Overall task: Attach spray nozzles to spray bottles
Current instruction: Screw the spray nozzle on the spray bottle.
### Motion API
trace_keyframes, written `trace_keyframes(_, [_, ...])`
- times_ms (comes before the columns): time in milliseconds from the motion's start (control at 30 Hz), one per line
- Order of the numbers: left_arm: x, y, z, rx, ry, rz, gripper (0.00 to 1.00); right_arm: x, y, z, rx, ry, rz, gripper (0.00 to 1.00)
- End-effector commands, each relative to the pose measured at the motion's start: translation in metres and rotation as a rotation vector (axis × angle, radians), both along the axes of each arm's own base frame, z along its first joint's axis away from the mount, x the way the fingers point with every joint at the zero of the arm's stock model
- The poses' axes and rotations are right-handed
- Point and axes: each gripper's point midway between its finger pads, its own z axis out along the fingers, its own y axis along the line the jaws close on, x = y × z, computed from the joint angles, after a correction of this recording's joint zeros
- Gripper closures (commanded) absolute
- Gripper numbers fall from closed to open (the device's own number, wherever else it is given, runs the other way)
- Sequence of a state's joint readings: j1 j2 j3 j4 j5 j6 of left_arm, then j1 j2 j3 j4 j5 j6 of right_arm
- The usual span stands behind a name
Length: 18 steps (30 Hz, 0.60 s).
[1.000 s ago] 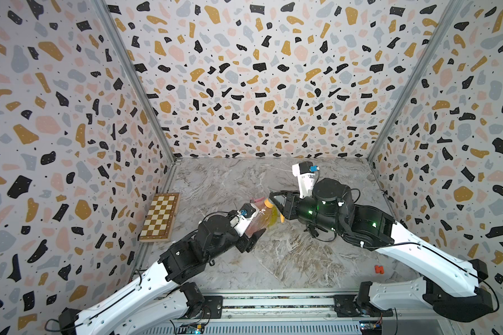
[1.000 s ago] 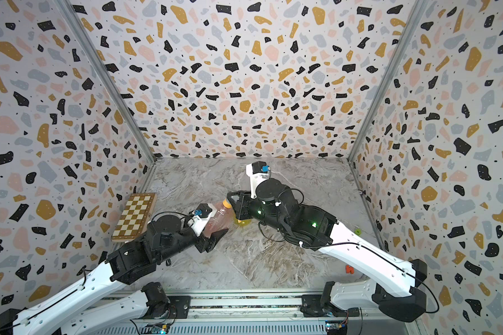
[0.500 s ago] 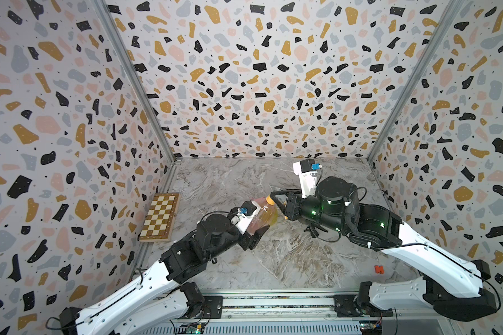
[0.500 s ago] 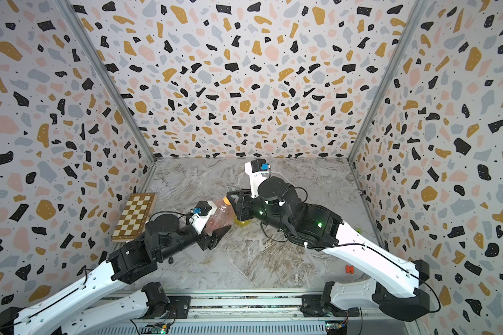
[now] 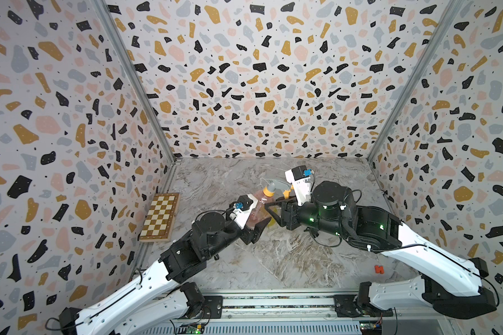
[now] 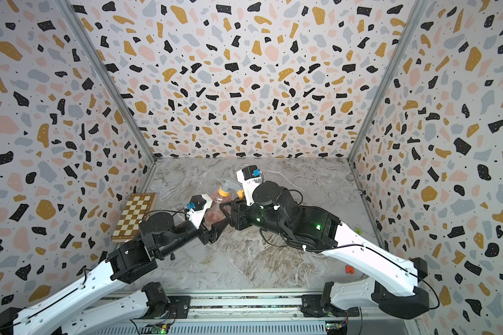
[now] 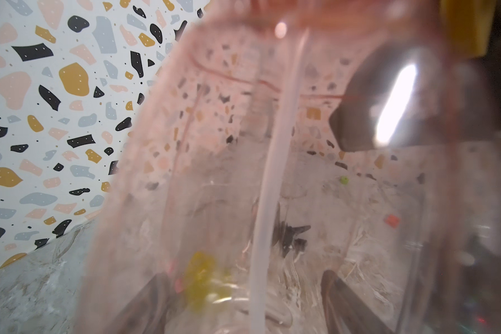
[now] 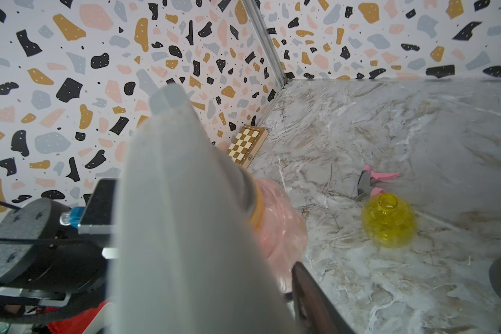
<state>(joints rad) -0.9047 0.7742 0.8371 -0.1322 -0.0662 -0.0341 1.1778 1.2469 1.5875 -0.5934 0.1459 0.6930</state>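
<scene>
The grey nozzle (image 5: 273,183), hidden against the right gripper (image 5: 270,210) a second ago, now shows clear of those jaws, whose grip I cannot tell, seated on the pink bottle (image 5: 260,204), which the left gripper (image 5: 257,224) clamps at mid-table, neck tilted toward the back wall; two bottles and two nozzles show, counting the upright yellow bottle (image 8: 388,224) and the pink-trigger nozzle (image 8: 370,180) beside it.

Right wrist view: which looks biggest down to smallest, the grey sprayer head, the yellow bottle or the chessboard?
1. grey sprayer head, looming because it sits right at the camera.
2. yellow bottle.
3. chessboard, only slightly smaller and farther off, so these last two are unsure.
</scene>
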Motion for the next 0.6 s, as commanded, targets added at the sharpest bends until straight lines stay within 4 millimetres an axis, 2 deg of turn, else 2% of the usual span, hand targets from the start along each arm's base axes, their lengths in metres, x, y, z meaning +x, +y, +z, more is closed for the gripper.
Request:
trace_keyframes(0, [-0.002,0.003,0.042,-0.123,-0.085,0.002,1.0,-0.007,-0.006,0.022,0.011,-0.067,0.025,0.42])
trace_keyframes(67, [-0.002,0.003,0.044,-0.137,-0.091,0.002,1.0,-0.011,-0.007,0.025,0.013,-0.088,0.042,0.33])
trace_keyframes(200, [-0.003,0.0,0.044,-0.159,-0.094,-0.01,1.0,-0.024,-0.01,0.033,0.033,-0.147,0.098,0.28])
trace_keyframes(367, [-0.005,-0.004,0.045,-0.195,-0.104,-0.037,1.0,-0.04,-0.02,0.044,0.065,-0.227,0.159,0.25])
trace_keyframes(567, [-0.011,-0.014,0.043,-0.231,-0.105,-0.096,1.0,-0.055,-0.03,0.047,0.058,-0.303,0.21,0.22])
